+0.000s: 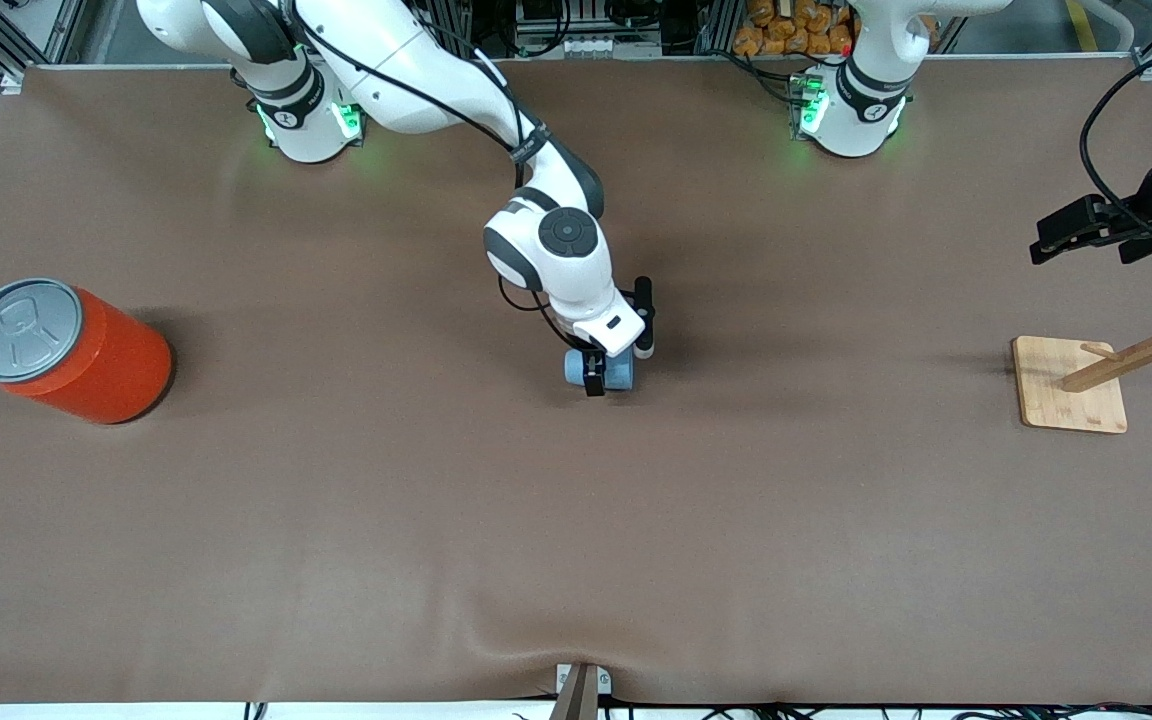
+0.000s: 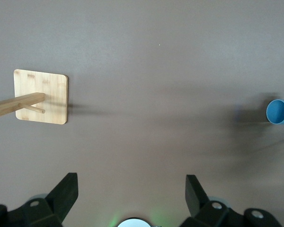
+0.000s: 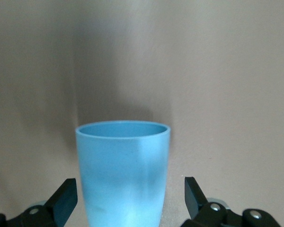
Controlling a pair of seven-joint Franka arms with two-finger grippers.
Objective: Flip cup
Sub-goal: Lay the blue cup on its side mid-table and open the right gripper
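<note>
The light blue cup lies on its side on the brown table, near the middle. My right gripper is down at the cup, its fingers open on either side of the cup's body with a gap on each side. In the right wrist view the cup fills the space between the open fingers of that gripper, rim pointing away. My left gripper waits open and empty over the left arm's end of the table. Its wrist view shows its own open fingers and the cup at the edge.
A large orange-red can with a grey pull-tab lid stands at the right arm's end of the table. A wooden peg stand on a square base stands under the left gripper; it also shows in the left wrist view.
</note>
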